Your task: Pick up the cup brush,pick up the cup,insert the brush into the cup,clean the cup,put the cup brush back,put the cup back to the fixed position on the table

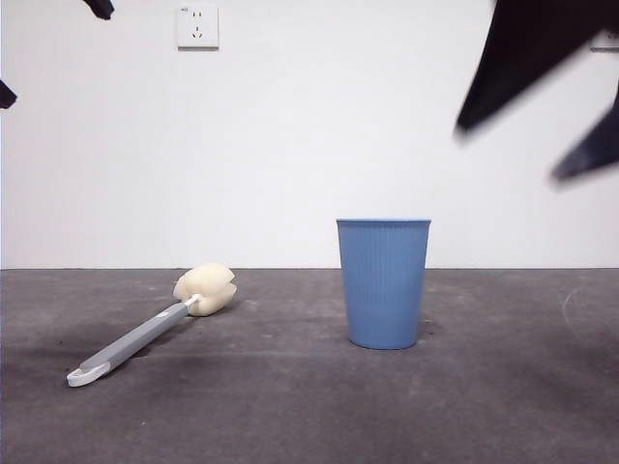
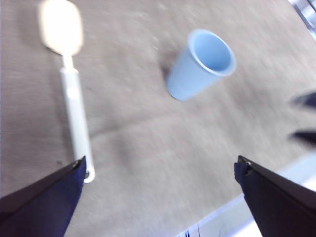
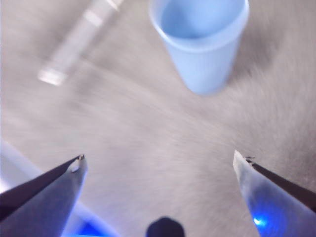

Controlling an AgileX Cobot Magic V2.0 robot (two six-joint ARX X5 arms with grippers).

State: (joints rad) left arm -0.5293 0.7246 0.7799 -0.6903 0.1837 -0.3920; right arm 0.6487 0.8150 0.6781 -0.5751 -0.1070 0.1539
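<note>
The blue ribbed cup (image 1: 383, 282) stands upright on the dark grey table (image 1: 290, 406), right of centre. The cup brush (image 1: 145, 333) lies flat to its left, with the cream sponge head toward the cup and the white looped end nearest the camera. My right gripper (image 1: 513, 150) hangs open, high above and to the right of the cup, and is blurred. In its wrist view the right gripper (image 3: 158, 157) looks down on the cup (image 3: 202, 39). My left gripper (image 2: 160, 163) is open above the table, holding nothing, with the brush (image 2: 74, 113) and the cup (image 2: 197, 66) below it.
A white wall with a socket (image 1: 197, 26) backs the table. Black tips of the left arm (image 1: 100, 8) show at the top left corner. The table's pale edge (image 2: 256, 207) runs close behind the left gripper.
</note>
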